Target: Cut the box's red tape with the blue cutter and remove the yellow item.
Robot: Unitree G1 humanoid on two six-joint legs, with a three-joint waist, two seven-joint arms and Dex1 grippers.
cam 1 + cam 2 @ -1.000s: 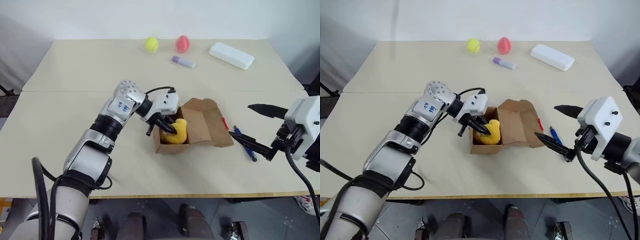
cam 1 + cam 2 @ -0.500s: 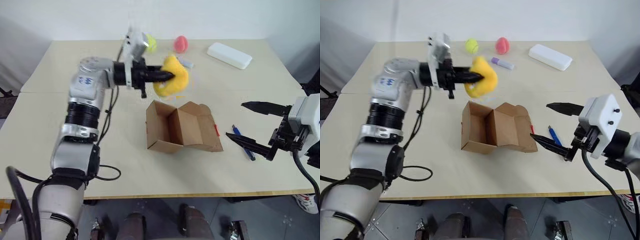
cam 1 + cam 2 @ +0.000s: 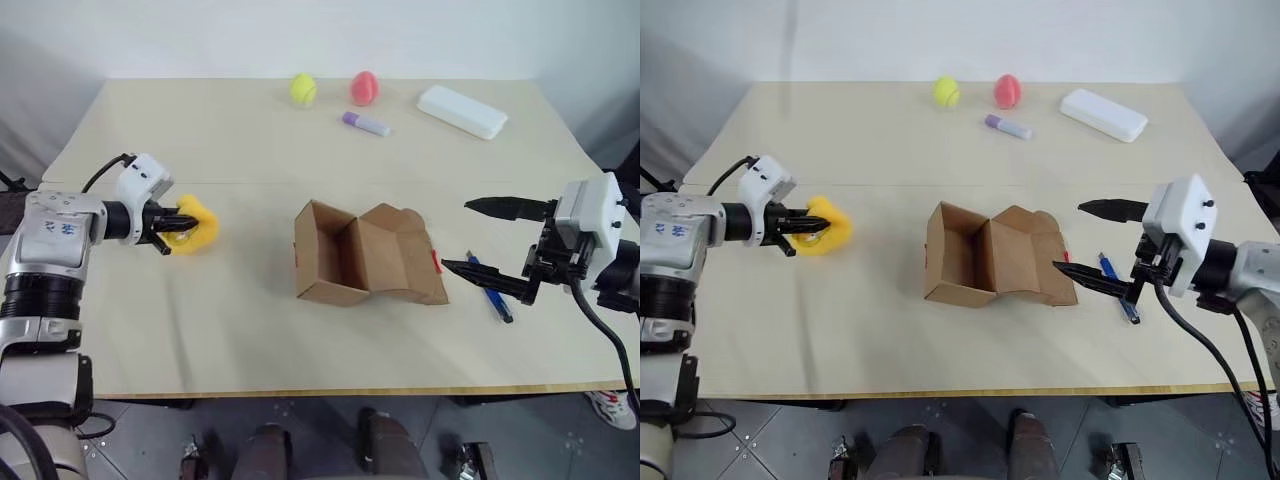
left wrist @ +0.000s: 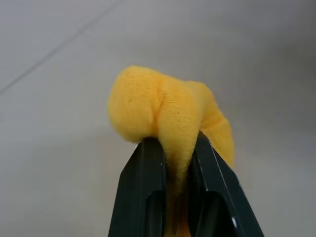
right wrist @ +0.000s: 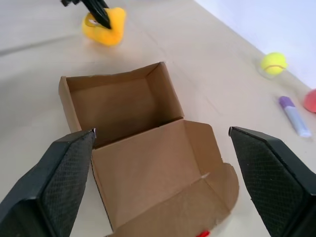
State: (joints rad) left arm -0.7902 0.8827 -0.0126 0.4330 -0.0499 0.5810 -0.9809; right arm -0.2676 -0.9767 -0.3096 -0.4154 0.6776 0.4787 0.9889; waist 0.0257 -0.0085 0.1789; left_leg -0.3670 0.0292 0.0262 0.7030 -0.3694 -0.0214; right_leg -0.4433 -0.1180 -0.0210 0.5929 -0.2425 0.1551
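The brown box lies open and empty at the table's middle, flaps spread to the right. The red tape shows as a small patch on its right flap edge. My left gripper is far to the left of the box, shut on the yellow item, which bulges past its fingers. I cannot tell whether the item touches the tabletop. The blue cutter lies on the table right of the box. My right gripper hovers open beside the box's right flap, well above the cutter, holding nothing.
Along the far edge stand a yellow-green ball, a pink ball, a lilac tube and a long white case. A seam crosses the table behind the box.
My left gripper lifted the yellow item out of the box, swung it up, then left and down to the table's left side. The box shifted slightly. My right gripper edged toward the box.
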